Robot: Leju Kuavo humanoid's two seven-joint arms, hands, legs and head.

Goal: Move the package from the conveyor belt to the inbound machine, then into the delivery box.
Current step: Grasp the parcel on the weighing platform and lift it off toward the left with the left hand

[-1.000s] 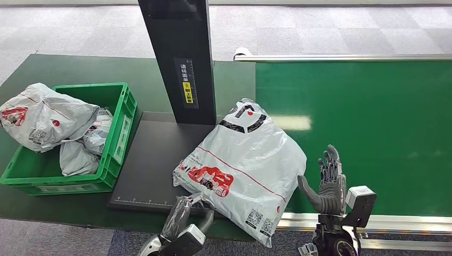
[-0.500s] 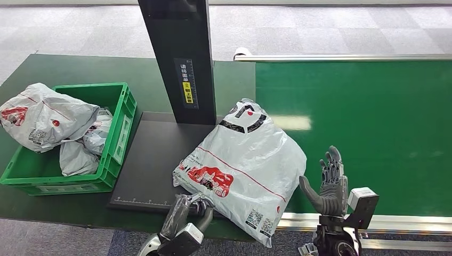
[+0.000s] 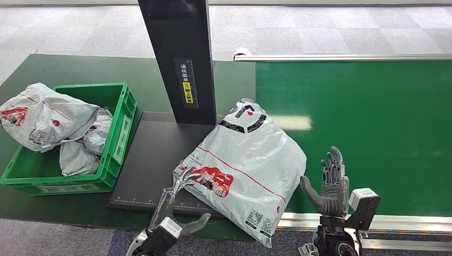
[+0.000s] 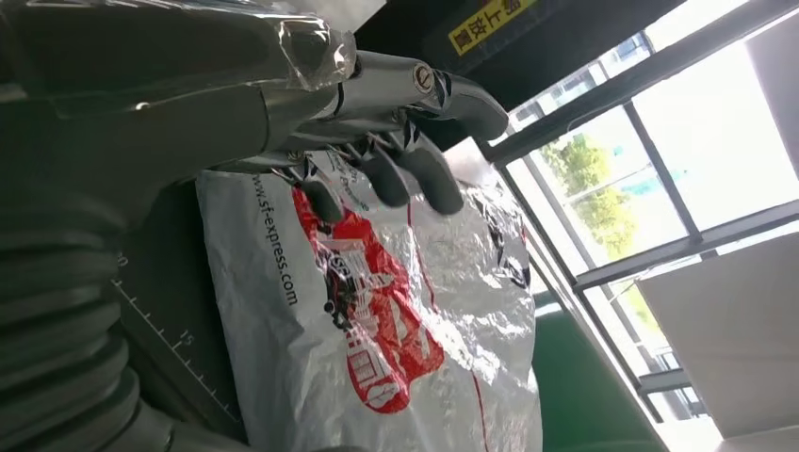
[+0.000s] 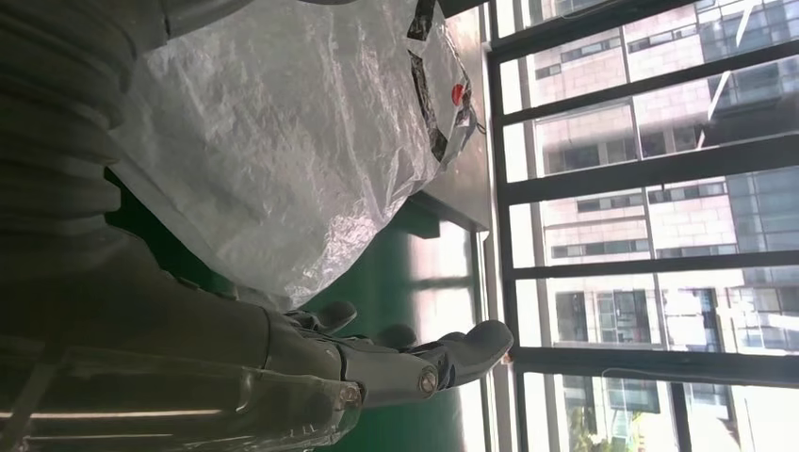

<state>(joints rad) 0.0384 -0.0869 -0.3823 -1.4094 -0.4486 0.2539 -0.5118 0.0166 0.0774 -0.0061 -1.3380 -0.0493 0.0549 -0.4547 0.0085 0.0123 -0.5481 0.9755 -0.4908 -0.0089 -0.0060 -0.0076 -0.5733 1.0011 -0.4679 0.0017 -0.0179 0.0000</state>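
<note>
A white plastic package (image 3: 242, 165) with a red print lies across the black plate of the inbound machine (image 3: 152, 154) and the edge of the green conveyor belt (image 3: 362, 122). Its near corner hangs over the table's front edge. My left hand (image 3: 178, 205) is open at the package's near left corner, fingers stretched toward the red print (image 4: 377, 330), holding nothing. My right hand (image 3: 329, 184) stands open and upright just right of the package (image 5: 283, 160), palm toward it, apart from it. The green delivery box (image 3: 114, 133) sits at the left.
Several white packages (image 3: 48, 120) fill the delivery box, one spilling over its left rim. The machine's black post (image 3: 181, 58) rises behind the plate. The belt's metal rail (image 3: 373, 221) runs along the front edge at the right.
My left hand has uncurled and reached forward, its fingers now spread at the package's near left corner. The right hand and the package have stayed put.
</note>
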